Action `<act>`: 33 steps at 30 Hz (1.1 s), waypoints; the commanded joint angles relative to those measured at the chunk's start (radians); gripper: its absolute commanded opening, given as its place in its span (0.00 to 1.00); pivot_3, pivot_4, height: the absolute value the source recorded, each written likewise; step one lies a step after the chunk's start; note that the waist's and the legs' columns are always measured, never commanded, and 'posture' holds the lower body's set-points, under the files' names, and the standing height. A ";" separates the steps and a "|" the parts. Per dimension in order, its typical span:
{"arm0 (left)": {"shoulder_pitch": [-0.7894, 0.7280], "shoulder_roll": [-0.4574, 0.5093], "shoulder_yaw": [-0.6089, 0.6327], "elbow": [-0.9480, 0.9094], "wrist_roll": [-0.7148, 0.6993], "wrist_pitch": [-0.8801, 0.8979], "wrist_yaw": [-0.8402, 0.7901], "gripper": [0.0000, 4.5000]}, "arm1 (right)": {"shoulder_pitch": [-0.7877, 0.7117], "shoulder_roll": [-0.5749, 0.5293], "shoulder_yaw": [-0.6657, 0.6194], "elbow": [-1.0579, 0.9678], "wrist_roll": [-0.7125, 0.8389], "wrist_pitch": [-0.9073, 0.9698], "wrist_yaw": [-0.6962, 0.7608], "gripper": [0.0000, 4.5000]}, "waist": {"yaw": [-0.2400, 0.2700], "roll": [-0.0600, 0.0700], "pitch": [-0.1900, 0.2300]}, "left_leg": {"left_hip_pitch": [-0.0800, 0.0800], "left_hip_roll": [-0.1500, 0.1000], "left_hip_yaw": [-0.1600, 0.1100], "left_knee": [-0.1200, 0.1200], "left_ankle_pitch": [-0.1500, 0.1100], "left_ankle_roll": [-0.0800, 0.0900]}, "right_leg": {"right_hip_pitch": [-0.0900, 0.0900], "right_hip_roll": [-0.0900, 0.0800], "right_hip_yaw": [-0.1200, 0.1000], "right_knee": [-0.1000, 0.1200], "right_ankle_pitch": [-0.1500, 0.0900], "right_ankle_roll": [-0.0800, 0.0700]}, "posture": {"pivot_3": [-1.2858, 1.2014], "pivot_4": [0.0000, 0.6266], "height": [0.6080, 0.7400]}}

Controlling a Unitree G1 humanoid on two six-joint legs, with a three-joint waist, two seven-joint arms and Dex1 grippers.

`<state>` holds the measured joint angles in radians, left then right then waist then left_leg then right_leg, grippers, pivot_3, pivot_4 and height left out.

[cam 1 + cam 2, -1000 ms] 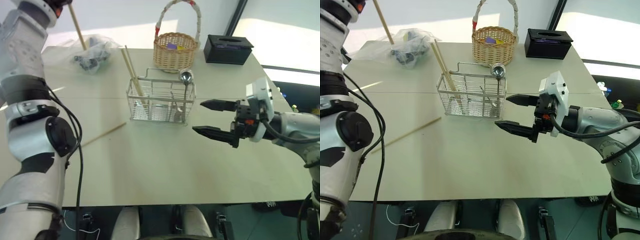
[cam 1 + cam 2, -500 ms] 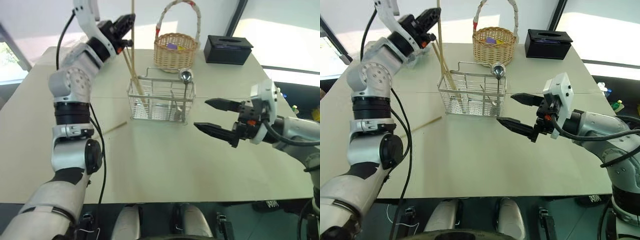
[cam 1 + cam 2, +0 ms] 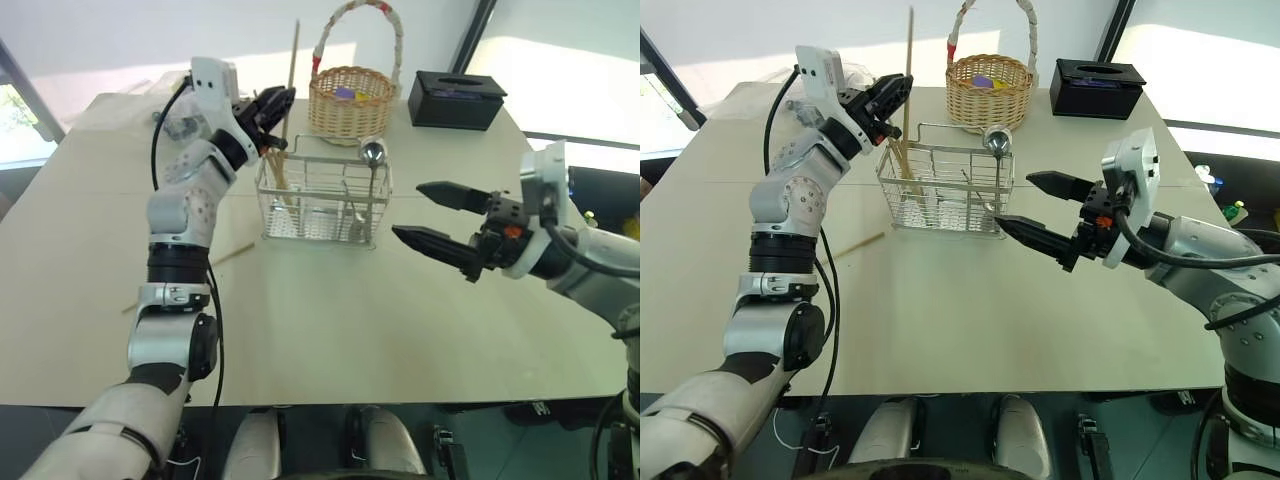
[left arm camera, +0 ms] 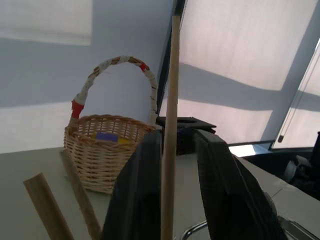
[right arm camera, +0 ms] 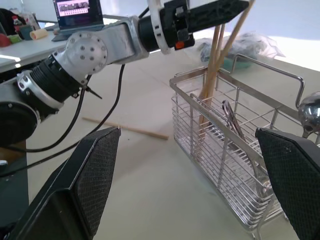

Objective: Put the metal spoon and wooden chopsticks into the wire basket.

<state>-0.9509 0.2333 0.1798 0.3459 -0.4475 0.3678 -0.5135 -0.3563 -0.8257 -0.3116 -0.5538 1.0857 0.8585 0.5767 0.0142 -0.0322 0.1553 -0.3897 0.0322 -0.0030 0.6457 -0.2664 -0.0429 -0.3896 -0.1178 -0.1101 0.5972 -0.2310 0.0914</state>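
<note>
Chopstick (image 3: 292, 70) had come down with your left gripper (image 3: 275, 108) since a second earlier, standing upright between fingers now loosened off it, its foot in the wire basket (image 3: 322, 201) with two others; one stick (image 3: 228, 256) lay on the table, and your right gripper (image 3: 428, 213) hung spread and empty

Silver wire basket (image 3: 322, 203) holds upright wooden chopsticks (image 3: 277, 165) at one end, metal spoon (image 3: 372, 160) at the other; one chopstick (image 3: 228, 256) lies beside it.
</note>
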 commanded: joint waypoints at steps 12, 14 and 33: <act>-0.087 0.377 0.134 -0.308 -0.303 0.529 -0.053 0.89 | -0.064 0.008 0.026 0.065 -0.021 -0.019 0.013 1.00 | -0.005 0.002 0.001 | 0.000 0.000 -0.001 0.000 0.000 0.000 | -0.001 0.001 0.000 0.001 0.000 0.000 | 0.52 0.24 0.79; -0.071 0.539 0.070 -0.285 -0.271 0.533 -0.223 0.89 | -0.066 0.008 0.032 0.075 -0.026 -0.019 0.027 1.00 | -0.010 0.003 0.001 | 0.000 0.000 -0.001 -0.001 0.000 0.000 | -0.002 0.001 0.000 0.001 0.000 0.000 | 0.52 0.24 0.79; 0.122 0.748 -0.483 0.012 0.254 0.105 -0.896 0.89 | -0.054 0.042 0.025 0.079 -0.058 -0.020 0.039 1.00 | 0.001 0.009 0.002 | -0.003 0.000 0.001 -0.003 -0.001 0.001 | -0.005 0.000 0.000 -0.001 -0.002 -0.003 | 0.52 0.24 0.79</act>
<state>-0.8001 0.9960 -0.2873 0.3236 -0.2414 0.5091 -1.4225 -0.4073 -0.7816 -0.2511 -0.4361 1.0064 0.8445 0.6246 0.0151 -0.0234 0.1576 -0.3929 0.0323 -0.0025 0.6432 -0.2670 -0.0422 -0.3945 -0.1175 -0.1097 0.5967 -0.2324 0.0893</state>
